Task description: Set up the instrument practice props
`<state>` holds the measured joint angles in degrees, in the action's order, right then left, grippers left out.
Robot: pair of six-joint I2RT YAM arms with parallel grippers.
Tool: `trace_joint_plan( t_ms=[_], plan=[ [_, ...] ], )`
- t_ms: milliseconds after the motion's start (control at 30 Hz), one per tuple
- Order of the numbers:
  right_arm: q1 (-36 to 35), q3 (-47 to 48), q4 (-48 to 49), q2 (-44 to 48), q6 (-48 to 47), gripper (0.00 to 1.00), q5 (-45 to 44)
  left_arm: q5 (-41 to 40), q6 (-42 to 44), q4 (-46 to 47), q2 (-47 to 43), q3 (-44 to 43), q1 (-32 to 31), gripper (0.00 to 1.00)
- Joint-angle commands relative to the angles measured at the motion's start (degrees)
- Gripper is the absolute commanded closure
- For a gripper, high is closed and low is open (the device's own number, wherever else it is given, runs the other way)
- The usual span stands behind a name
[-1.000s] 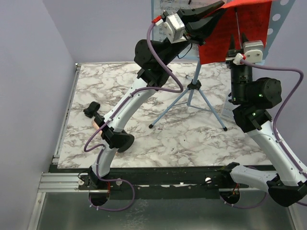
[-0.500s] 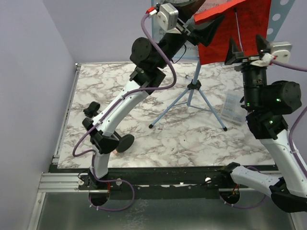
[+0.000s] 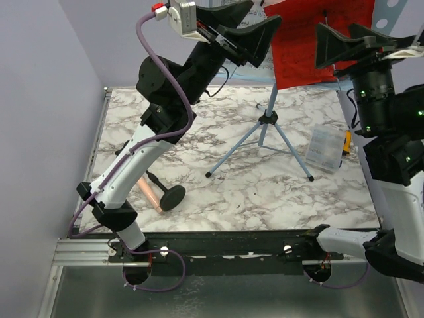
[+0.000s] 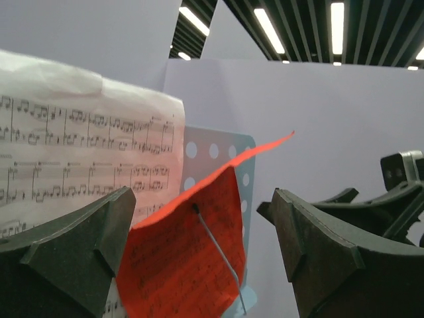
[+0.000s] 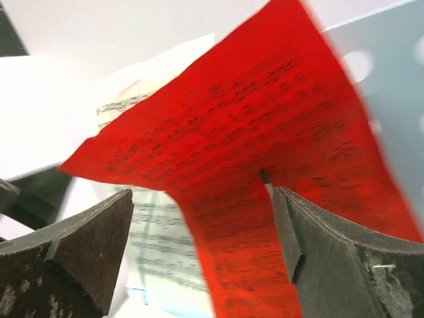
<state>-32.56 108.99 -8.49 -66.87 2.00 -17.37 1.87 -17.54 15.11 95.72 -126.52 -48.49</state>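
The light blue music stand point(image 3: 266, 120) stands on its tripod legs at mid-table, its perforated desk point(image 4: 218, 151) high at the back. On the desk rest the white sheet music point(image 4: 86, 146) and, overlapping it, the red sheet point(image 3: 308, 46), crossed by a thin wire arm point(image 4: 220, 260). My left gripper point(image 3: 264, 13) hovers open just left of the sheets, nothing between its fingers. My right gripper point(image 3: 336, 28) is open in front of the red sheet point(image 5: 265, 132), not touching it. A mallet with a pinkish handle point(image 3: 152, 197) lies on the table by a black round-based item point(image 3: 174, 197).
A small clear box point(image 3: 324, 150) lies right of the tripod, with a yellow item point(image 3: 346, 142) beside it. Lilac walls close in the back and left. The left arm's links reach over the table's left half.
Both grippers have opened and drawn back from the sheets, which stay on the stand. The left arm swung left, uncovering the mallet's handle on the table.
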Motion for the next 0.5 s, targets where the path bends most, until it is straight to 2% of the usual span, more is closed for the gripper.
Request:
trace_joint_plan(
  t_ms=[0, 233, 467],
  plan=[
    [-0.2, 2.9, 1.0, -4.2, 14.1, 0.09, 7.1, -1.3, -3.6, -4.9, -3.1, 6.5, -0.1, 0.08],
    [-0.2, 8.0, 8.0, -10.2, 21.8, 0.13, 8.5, -5.9, -3.8, -5.3, -13.7, 24.3, 0.1, 0.08],
    [-0.2, 16.7, 13.5, -17.7, 16.0, 0.18, 5.4, -5.9, -5.3, -7.2, -19.8, 34.0, 0.3, 0.08]
  ],
)
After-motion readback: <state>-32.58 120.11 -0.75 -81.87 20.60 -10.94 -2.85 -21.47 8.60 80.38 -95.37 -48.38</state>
